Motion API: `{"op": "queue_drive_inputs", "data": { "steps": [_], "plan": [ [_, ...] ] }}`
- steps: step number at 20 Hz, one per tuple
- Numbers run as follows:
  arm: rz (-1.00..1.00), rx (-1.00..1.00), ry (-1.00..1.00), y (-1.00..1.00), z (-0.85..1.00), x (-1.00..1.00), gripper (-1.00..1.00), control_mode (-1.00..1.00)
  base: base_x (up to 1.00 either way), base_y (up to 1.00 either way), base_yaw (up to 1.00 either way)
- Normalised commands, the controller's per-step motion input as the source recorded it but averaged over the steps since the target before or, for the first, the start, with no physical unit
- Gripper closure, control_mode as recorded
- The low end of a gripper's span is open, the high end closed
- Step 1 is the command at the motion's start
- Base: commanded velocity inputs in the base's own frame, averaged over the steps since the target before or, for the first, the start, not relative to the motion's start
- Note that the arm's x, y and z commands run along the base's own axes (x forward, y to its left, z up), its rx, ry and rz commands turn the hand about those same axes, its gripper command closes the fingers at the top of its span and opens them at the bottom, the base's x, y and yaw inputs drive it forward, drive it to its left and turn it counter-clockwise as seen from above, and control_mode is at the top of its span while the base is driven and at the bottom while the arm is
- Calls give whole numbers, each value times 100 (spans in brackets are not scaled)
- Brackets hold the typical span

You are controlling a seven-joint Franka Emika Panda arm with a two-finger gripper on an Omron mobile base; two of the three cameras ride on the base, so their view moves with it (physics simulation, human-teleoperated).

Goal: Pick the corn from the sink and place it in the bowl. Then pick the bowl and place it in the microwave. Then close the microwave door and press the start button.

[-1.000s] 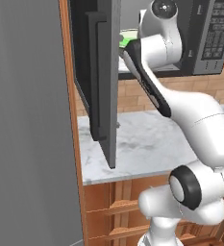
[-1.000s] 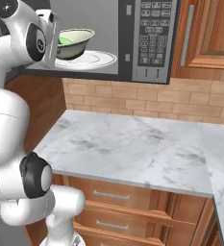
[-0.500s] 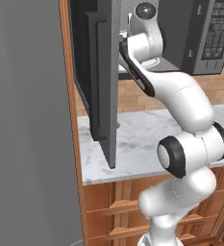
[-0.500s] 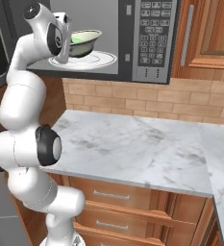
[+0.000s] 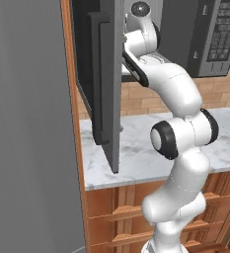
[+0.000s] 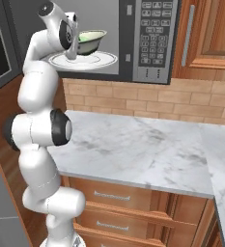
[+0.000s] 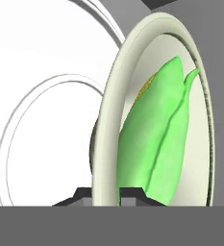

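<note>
Setting the bowl (image 6: 91,41) into the microwave (image 6: 147,38) is the step in hand — its rim is pinched by the gripper (image 7: 106,193), corn (image 7: 154,139) inside, above the turntable plate (image 6: 82,60). Lowering and release are called for next.

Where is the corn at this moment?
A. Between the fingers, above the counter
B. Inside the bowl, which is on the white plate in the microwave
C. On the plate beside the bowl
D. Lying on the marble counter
B: the corn lies inside the bowl, which sits over the white plate within the open microwave.
</note>
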Motion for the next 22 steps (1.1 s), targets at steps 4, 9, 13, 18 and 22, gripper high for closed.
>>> {"op": "queue_drive_inputs", "data": {
  "steps": [4,9,13,18,22],
  "plan": [
    [1,-5,6,0,-7,56,100,-100,0,0,0],
    [3,-2,5,-3,-3,47,100,-100,0,0,0],
    [5,-1,5,-19,-4,24,100,-100,0,0,0],
    [6,-2,3,-32,-26,0,100,-100,0,0,0],
    [9,0,0,-26,-50,-16,100,-100,0,0,0]
  ]
}}
